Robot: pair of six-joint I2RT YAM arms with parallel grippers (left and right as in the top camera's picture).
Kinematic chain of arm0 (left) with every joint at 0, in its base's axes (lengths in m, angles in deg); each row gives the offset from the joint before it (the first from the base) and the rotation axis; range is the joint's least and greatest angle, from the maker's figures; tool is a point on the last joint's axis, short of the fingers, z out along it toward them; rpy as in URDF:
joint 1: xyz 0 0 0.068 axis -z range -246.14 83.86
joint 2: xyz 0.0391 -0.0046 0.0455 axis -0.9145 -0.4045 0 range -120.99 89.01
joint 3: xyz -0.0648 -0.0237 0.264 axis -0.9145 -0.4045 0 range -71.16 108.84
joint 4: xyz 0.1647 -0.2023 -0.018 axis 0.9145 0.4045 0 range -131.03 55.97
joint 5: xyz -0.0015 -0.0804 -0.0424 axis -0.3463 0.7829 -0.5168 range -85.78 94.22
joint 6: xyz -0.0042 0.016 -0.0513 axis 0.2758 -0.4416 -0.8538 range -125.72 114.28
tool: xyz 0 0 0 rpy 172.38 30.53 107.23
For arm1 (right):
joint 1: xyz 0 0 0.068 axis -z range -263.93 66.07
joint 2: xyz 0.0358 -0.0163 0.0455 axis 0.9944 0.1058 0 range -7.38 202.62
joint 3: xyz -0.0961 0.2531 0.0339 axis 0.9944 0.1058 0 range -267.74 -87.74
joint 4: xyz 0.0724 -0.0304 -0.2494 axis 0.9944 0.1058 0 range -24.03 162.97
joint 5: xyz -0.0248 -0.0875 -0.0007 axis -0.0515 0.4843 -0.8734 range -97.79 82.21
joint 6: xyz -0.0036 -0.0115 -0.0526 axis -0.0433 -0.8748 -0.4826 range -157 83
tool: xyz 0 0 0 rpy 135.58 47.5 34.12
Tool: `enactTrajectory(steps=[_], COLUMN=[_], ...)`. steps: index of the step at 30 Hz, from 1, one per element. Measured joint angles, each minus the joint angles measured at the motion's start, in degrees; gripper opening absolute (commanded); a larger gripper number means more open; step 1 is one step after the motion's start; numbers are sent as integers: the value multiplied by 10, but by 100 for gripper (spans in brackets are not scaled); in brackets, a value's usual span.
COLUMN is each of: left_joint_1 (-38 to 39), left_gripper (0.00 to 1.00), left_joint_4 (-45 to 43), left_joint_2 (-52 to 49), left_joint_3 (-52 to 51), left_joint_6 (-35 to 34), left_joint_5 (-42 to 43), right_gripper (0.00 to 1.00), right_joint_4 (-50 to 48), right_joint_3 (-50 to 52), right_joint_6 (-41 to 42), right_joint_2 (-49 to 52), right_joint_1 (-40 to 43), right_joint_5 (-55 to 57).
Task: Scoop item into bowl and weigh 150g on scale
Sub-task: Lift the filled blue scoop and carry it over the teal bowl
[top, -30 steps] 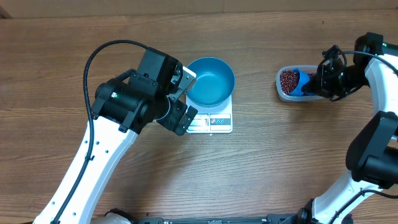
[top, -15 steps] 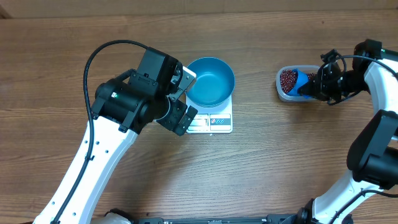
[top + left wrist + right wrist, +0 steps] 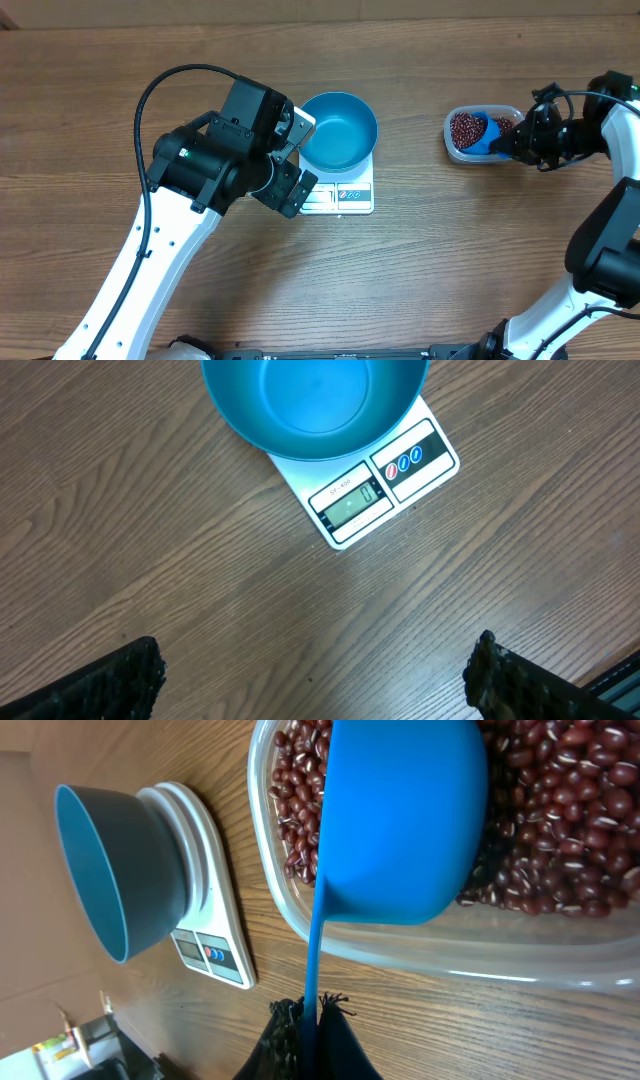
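– Gripping the thin handle of the blue scoop [image 3: 400, 820], the right tool [image 3: 310, 1020] is clamped tight. The scoop's cup sits down inside the clear tub [image 3: 420, 955], right on the beans [image 3: 560, 820].

– And those beans, where are they?

– In the tub, over at the right of the tabletop [image 3: 450, 260], a dark red-brown heap showing on both sides of the scoop. Whether any lie in the cup, I cannot tell: the wrist view shows only its outside.

– Over to the other arm, then.

– The left tool [image 3: 315, 685] hangs with its jaws spread wide, holding nothing. Its two fingers [image 3: 110, 680] sit at the bottom corners of its own view, with bare wood between them.

– And the bowl?

– The blue bowl [image 3: 338, 130] stands upright on the white scale [image 3: 345, 195] and covers most of the platform. The display strip and the buttons stick out from under its rim along one edge. From above, the left tool is just beside bowl and scale, on their left. Tub and scale are well apart.
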Motion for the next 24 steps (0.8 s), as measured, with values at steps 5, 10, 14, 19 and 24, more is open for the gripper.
enactTrajectory(steps=[5, 10, 14, 19, 24], left_joint_1=[0, 0, 0, 0, 0], left_gripper=[100, 100, 99, 100, 99], left_joint_4=[0, 0, 0, 0, 0], left_joint_2=[0, 0, 0, 0, 0], left_joint_3=[0, 0, 0, 0, 0], left_joint_6=[0, 0, 0, 0, 0], left_joint_5=[0, 0, 0, 0, 0], right_gripper=[4, 4, 4, 4, 4], right_joint_4=[5, 5, 5, 8, 25], right_joint_3=[0, 0, 0, 0, 0], right_joint_6=[-14, -19, -21, -31, -53], right_joint_2=[0, 0, 0, 0, 0], right_joint_1=[17, 18, 18, 22, 50], right_joint_5=[-21, -27, -35, -50, -67])
